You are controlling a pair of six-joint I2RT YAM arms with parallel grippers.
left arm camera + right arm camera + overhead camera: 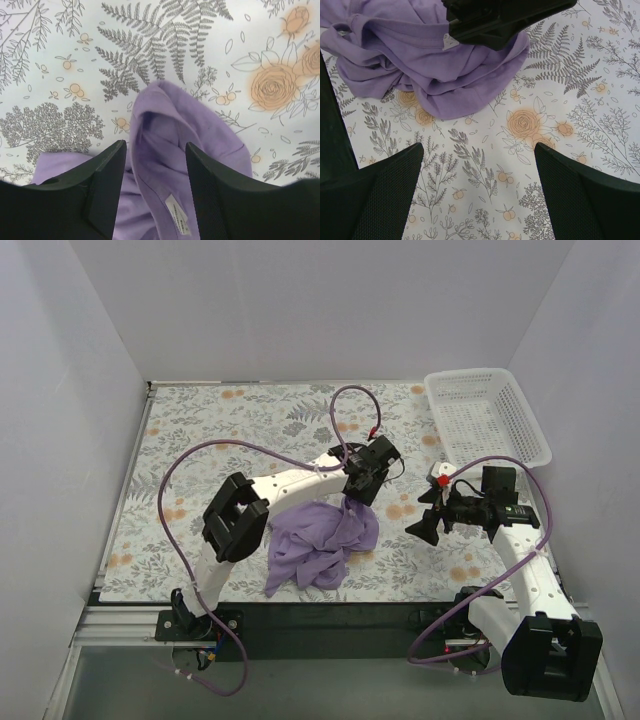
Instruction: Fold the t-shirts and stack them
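Observation:
The lavender-purple t-shirt [320, 540] lies crumpled in a heap on the floral table, near the front middle. My left gripper [358, 492] is at the heap's far right edge. In the left wrist view its jaws [155, 145] stand apart, open, with the shirt's collar fold [170, 130] and a white label [177, 220] between them, not pinched. My right gripper [425, 515] is open and empty over bare table, to the right of the shirt. The right wrist view [479, 145] shows the shirt [420, 55] ahead and the left gripper [500, 17] above it.
A white plastic mesh basket [485, 415] stands at the back right corner. The floral table cover [250, 410] is bounded by white walls on three sides. Purple cables loop above both arms.

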